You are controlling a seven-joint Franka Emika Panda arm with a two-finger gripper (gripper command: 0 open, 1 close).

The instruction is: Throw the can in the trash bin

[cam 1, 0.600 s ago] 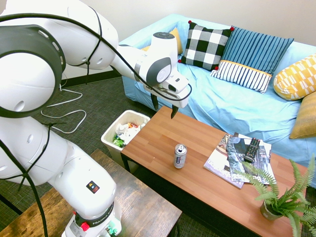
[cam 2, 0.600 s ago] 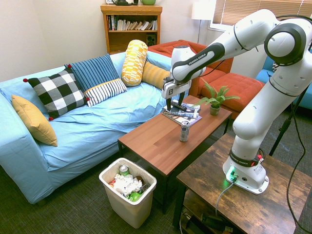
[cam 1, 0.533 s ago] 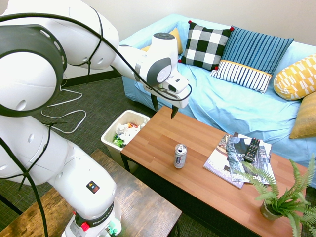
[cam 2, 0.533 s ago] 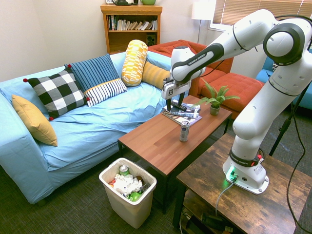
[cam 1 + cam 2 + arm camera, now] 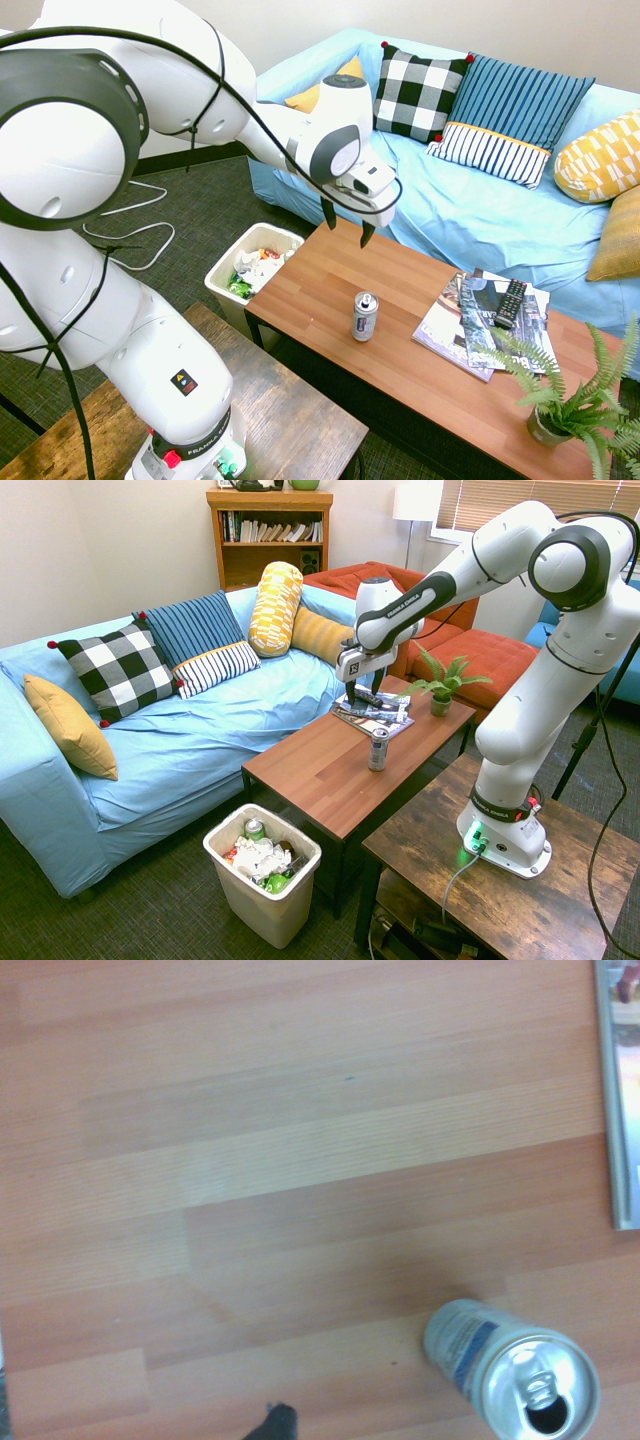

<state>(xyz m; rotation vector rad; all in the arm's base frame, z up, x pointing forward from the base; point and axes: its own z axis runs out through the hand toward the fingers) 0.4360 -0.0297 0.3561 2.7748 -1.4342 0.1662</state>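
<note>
jaws (image 5: 348, 236) lower, spread apart; can (image 5: 365, 317) upright; magazine (image 5: 626, 1095) cut off in wrist view.

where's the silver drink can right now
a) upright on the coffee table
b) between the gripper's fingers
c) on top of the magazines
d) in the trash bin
a, the can stands upright on the bare wood of the coffee table, apart from the magazines.

Upright can (image 5: 365, 317) on the table (image 5: 325, 275); open fingers (image 5: 367, 235) above; magazines (image 5: 463, 338) beyond.
</note>
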